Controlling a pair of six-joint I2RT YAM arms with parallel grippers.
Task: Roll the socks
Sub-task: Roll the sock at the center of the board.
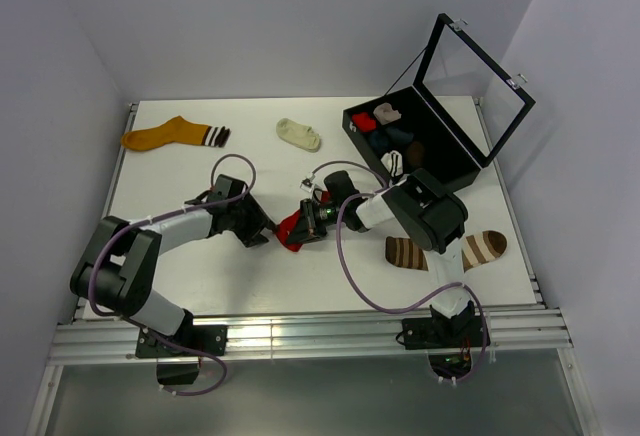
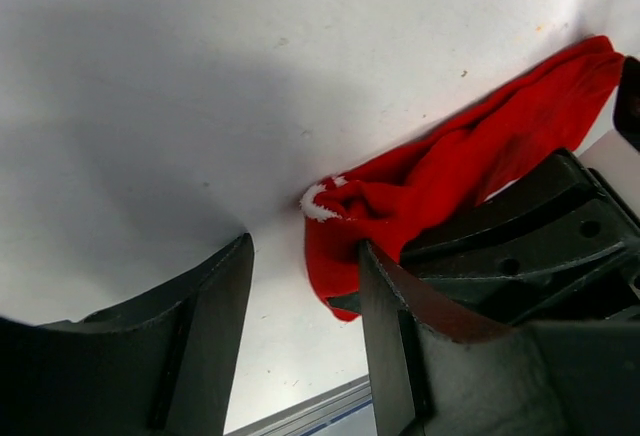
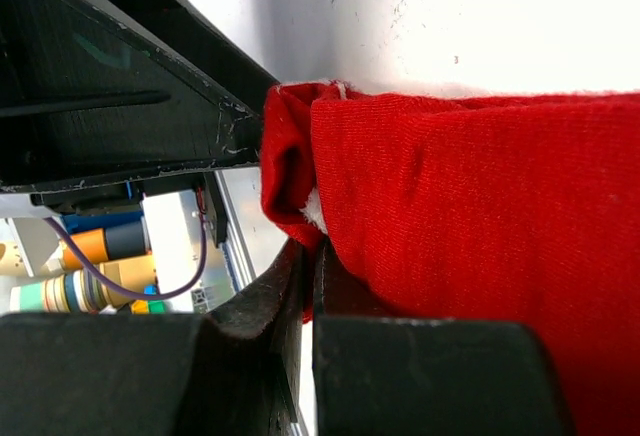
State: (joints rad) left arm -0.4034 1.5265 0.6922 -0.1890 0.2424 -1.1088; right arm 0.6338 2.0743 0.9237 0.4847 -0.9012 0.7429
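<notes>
At the far left of the table point(image 1: 160, 191) lies an orange sock point(image 1: 165, 136) with a striped cuff, and a cream ankle sock point(image 1: 298, 134) rests further along the far side. Near the middle the left gripper point(image 1: 262, 234) stands with its jaws apart, the bunched end of the red sock point(image 1: 290, 228) lying just inside the gap. The right gripper point(image 1: 314, 218) is clamped tight on that same sock. Further right a brown striped sock point(image 1: 405, 253) lies partly under the right arm point(image 1: 430, 211), and an open black case point(image 1: 455, 151) holding rolled socks stands behind
</notes>
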